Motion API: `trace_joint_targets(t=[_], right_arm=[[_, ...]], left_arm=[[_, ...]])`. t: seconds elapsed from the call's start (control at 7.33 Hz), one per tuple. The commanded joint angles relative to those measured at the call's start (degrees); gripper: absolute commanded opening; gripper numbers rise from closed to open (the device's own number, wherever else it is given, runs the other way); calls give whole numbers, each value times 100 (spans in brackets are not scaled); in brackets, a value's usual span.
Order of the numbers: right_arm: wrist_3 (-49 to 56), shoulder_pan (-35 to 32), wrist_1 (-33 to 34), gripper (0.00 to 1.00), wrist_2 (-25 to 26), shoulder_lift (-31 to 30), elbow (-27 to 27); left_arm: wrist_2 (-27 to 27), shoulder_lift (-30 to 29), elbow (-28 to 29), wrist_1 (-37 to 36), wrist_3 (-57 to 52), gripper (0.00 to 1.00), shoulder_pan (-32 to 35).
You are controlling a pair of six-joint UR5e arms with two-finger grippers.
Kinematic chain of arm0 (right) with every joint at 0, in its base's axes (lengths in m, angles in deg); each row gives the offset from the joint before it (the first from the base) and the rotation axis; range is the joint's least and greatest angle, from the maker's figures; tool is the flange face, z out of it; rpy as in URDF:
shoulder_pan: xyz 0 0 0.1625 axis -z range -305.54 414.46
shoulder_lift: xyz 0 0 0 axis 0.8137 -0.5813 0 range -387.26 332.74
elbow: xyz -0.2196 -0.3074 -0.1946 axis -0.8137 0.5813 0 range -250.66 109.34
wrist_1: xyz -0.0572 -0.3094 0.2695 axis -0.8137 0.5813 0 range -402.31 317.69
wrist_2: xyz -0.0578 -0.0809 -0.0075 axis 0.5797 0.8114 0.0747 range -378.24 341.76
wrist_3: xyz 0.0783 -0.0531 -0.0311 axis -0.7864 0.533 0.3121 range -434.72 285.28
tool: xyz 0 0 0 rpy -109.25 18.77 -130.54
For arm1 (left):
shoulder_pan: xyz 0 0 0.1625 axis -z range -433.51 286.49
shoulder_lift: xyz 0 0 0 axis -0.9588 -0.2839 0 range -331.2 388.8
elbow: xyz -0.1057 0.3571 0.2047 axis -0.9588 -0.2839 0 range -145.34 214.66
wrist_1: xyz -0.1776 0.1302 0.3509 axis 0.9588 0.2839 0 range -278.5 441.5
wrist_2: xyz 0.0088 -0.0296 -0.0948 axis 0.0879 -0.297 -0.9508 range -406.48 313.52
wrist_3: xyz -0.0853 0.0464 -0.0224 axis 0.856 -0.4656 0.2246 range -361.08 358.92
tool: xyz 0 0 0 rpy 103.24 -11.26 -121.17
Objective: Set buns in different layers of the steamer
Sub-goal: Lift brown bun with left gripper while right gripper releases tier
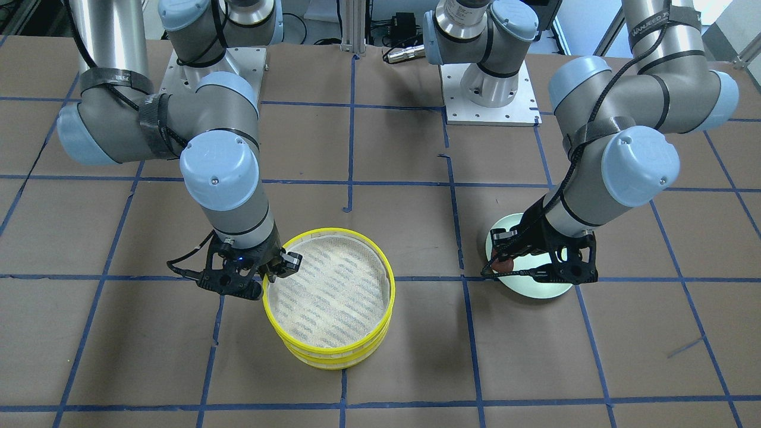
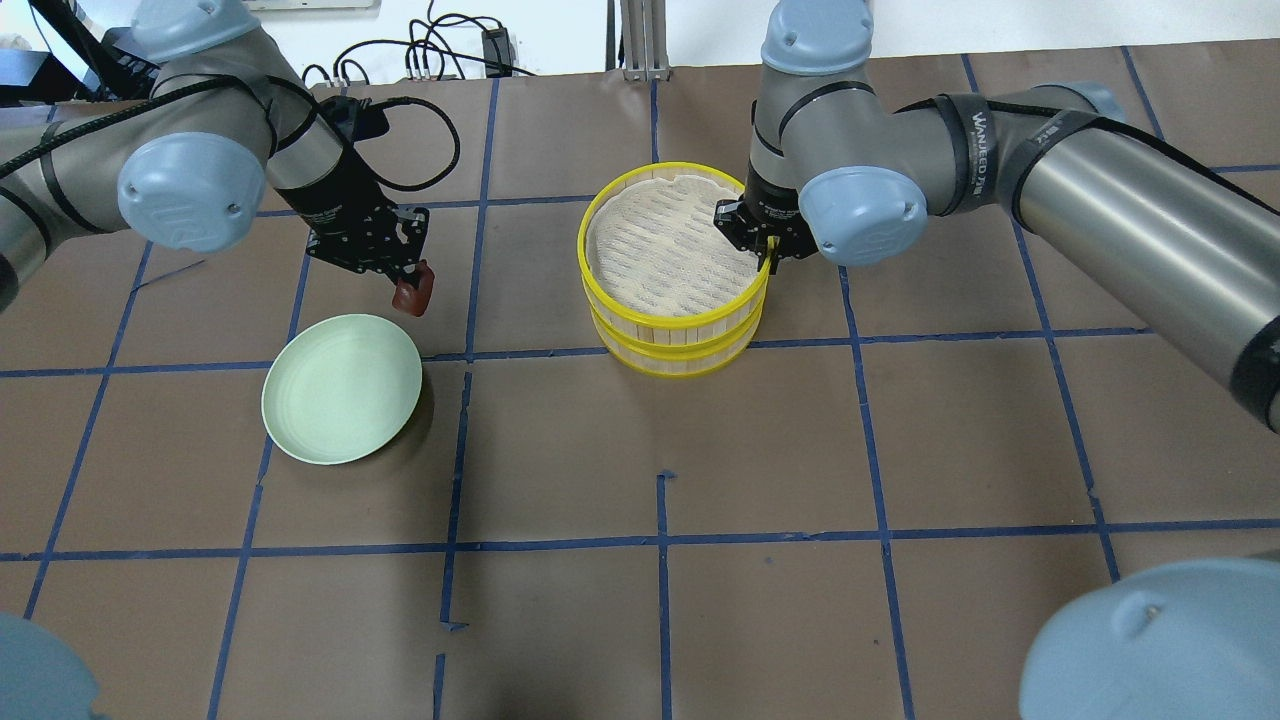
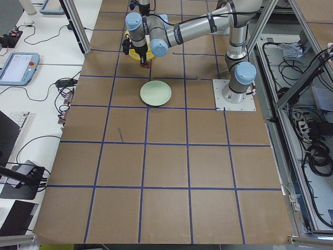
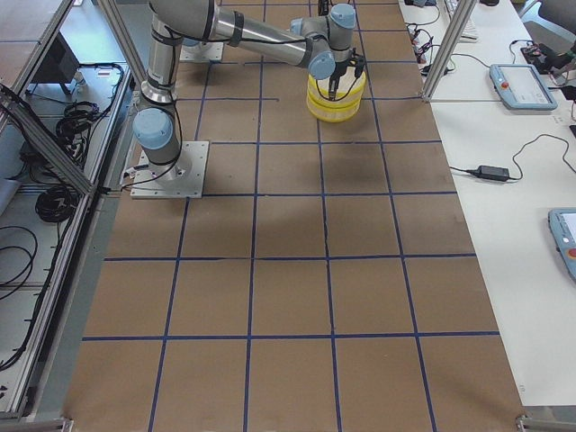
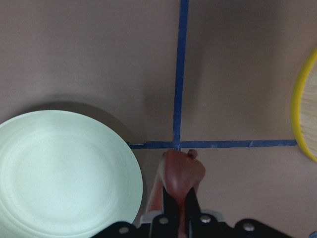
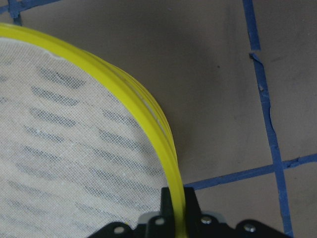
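Observation:
Two yellow-rimmed steamer layers stand stacked, the top layer [image 2: 672, 250] over the lower layer [image 2: 682, 352]; the top mesh is bare. My right gripper [image 2: 768, 262] is shut on the top layer's rim [image 6: 148, 124], one finger inside and one outside. My left gripper [image 2: 412, 285] is shut on the dark reddish-brown bun [image 2: 412, 293] and holds it above the table, just beyond the plate's far edge. The bun also shows in the left wrist view [image 5: 182, 173] and in the front view [image 1: 504, 264]. The white bun is hidden.
A pale green plate [image 2: 342, 402] lies empty to the left of the steamer stack, also seen in the left wrist view [image 5: 64, 173]. Brown paper with blue tape lines covers the table. The arm bases stand at the table's robot side.

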Motion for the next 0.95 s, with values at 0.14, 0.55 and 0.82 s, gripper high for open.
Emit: trace_joint_targets(t=[0.14, 0.55, 0.82], right_arm=[[-18, -10, 31, 18, 99, 67, -6], [-1, -80, 39, 23, 90, 58, 3], [78, -81, 48, 61, 73, 49, 3]], left_arm=[[-66, 20, 8, -1, 104, 7, 43], [-215, 64, 8, 43, 349, 7, 122], [-242, 64, 104, 52, 393, 7, 210]])
